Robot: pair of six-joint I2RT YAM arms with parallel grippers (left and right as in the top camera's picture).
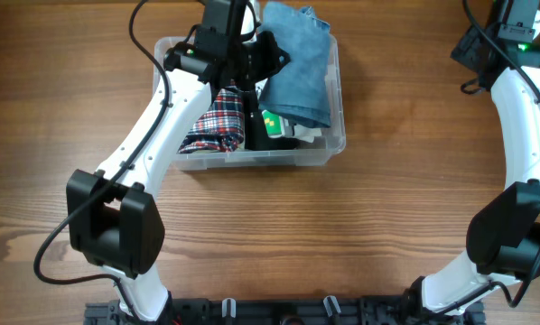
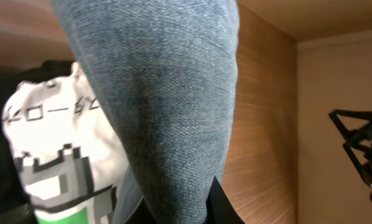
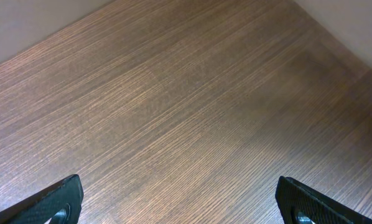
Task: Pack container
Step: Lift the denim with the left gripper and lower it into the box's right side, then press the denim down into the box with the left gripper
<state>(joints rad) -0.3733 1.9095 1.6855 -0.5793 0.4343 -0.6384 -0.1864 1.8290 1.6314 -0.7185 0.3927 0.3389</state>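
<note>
The left gripper (image 1: 268, 56), clamped on the denim cloth (image 1: 299, 72), hangs directly over the container's (image 1: 252, 162) far half. The right gripper (image 3: 183, 202), spread empty, stands well apart from it.

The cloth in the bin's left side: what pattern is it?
The cloth is red, white and navy plaid; the overhead view shows it best.

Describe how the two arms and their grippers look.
Left arm and right arm match: curved white links, boxy black joints, thin black cables looping alongside. A green light glows near the right wrist. The right gripper has black fingers; the left gripper is black too.
</note>
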